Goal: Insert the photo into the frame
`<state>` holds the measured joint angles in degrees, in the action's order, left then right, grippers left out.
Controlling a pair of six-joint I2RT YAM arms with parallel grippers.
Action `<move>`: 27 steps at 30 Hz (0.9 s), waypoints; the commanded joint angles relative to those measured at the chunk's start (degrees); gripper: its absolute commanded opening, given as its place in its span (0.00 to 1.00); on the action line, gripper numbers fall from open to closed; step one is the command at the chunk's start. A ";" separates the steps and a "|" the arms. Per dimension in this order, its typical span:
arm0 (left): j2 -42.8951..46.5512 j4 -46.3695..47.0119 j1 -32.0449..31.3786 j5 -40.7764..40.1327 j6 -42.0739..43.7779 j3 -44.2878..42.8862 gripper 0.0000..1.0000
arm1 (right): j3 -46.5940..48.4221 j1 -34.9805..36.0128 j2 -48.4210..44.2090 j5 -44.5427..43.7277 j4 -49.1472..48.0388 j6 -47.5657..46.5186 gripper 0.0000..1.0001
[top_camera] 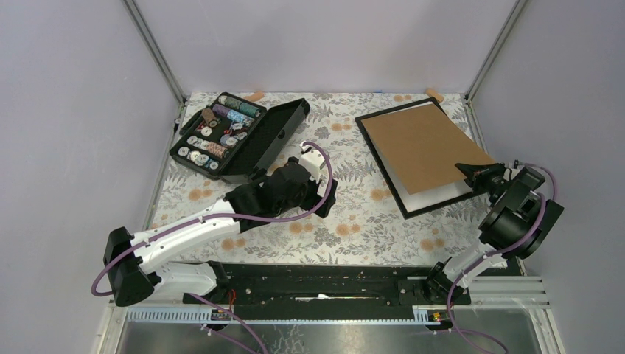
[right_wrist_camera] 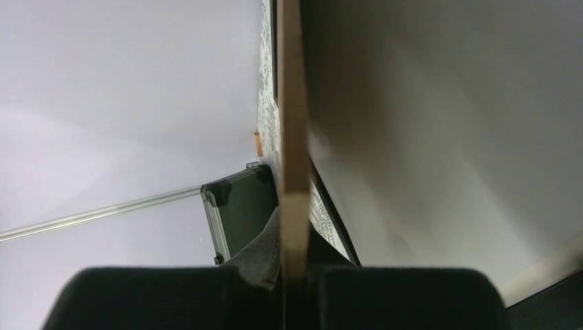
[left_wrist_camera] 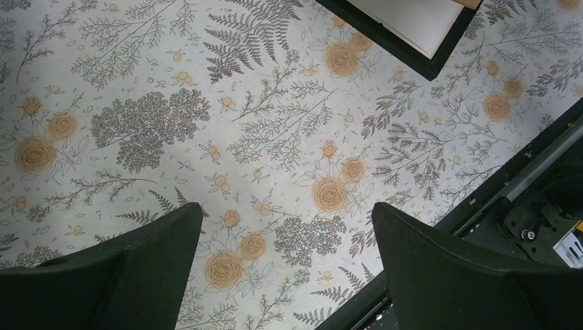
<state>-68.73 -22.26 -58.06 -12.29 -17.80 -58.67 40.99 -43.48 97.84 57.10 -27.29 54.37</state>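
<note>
At the frame's near right corner, the right gripper [top_camera: 472, 175] is seen clamped on the brown board [top_camera: 424, 144]. The board is held tilted over the frame [top_camera: 381, 168], its near edge raised off it. In the right wrist view the board is shown edge-on, pinched between the two fingers [right_wrist_camera: 158, 299]. The frame itself is laid flat on the flowered tablecloth [left_wrist_camera: 206, 103], at an angle to the table's edges. Inside the frame, beneath the board, a pale sheet [top_camera: 435, 193] is exposed along the near side. Whether this is the photo or the mat cannot be told, as no printed side is shown. To the left of the frame, apart from it, the left gripper [left_wrist_camera: 285, 210] is held above the bare cloth with its jaws spread wide and nothing between them. Further left of the frame, an open black case of poker chips [top_camera: 236, 136] is set.
</note>
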 commanded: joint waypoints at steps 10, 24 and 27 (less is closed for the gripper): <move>0.35 2.92 -0.33 -0.48 0.40 0.23 0.99 | 4.16 1.06 4.82 0.16 -3.29 -1.06 0.11; 1.11 2.99 -0.34 0.05 0.18 0.49 0.99 | 16.05 1.47 5.30 -8.32 27.58 -16.89 0.70; 1.54 3.13 -0.34 0.83 -0.11 0.58 0.99 | 20.00 1.65 2.52 -14.45 38.98 -22.28 0.82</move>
<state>-68.75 -22.17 -58.11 -12.16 -17.85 -58.46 54.37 -42.06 104.25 50.00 -4.75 41.17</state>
